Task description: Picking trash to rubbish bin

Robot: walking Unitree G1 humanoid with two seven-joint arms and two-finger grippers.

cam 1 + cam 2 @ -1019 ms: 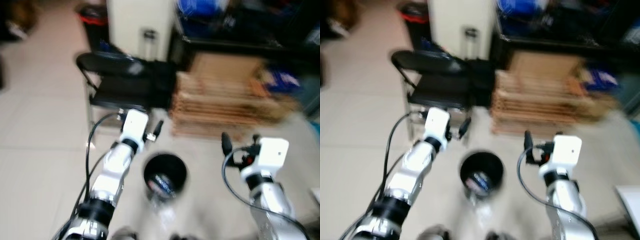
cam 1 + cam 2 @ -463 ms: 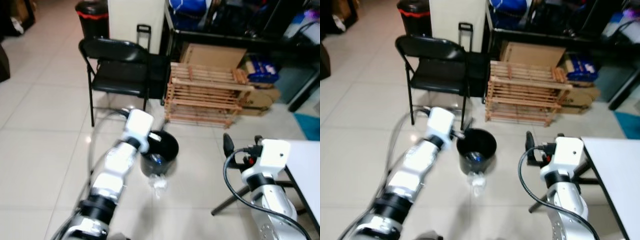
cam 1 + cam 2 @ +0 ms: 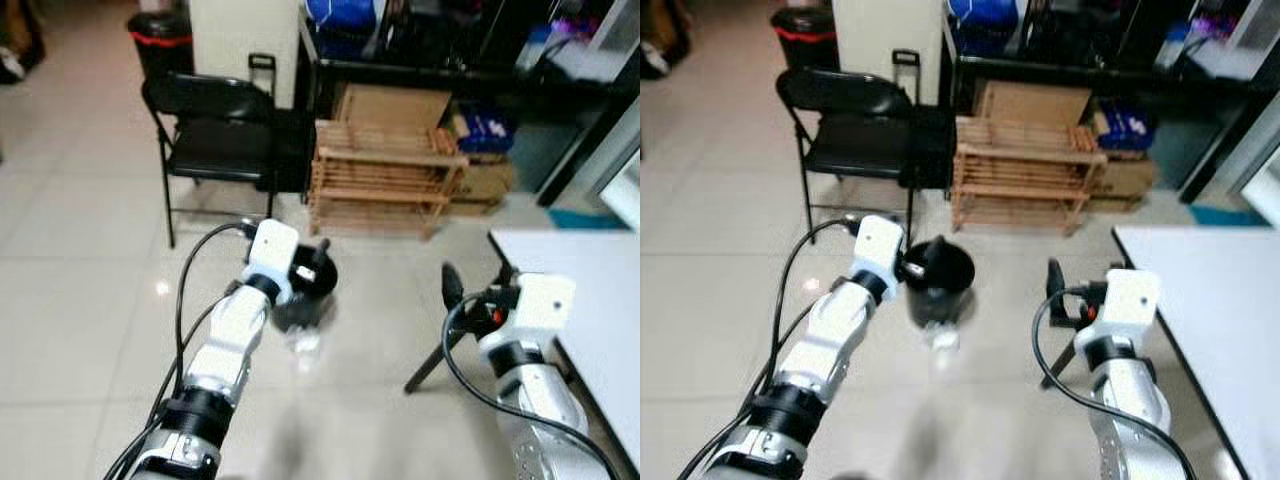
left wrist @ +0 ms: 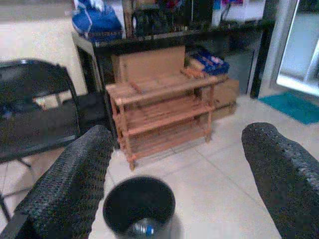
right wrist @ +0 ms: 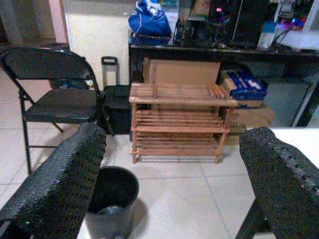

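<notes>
A small black rubbish bin stands on the tiled floor in front of a wooden rack. In the left wrist view the bin holds a bottle with a blue cap. A crumpled clear piece of trash lies on the floor just before the bin. My left gripper is held up in the air, short of the bin, open with nothing between its fingers. My right gripper is held up to the right of the bin, open and empty, its fingers wide apart.
A black folding chair stands behind the bin to the left, next to a wooden slatted rack with cardboard boxes behind it. A white table edges in on the right, a black leg slanting below it. A red-rimmed bin stands far back.
The whole view has shifted, and the bin and rack now look farther off. The white table has come further into view on the right. Both grippers stay open.
</notes>
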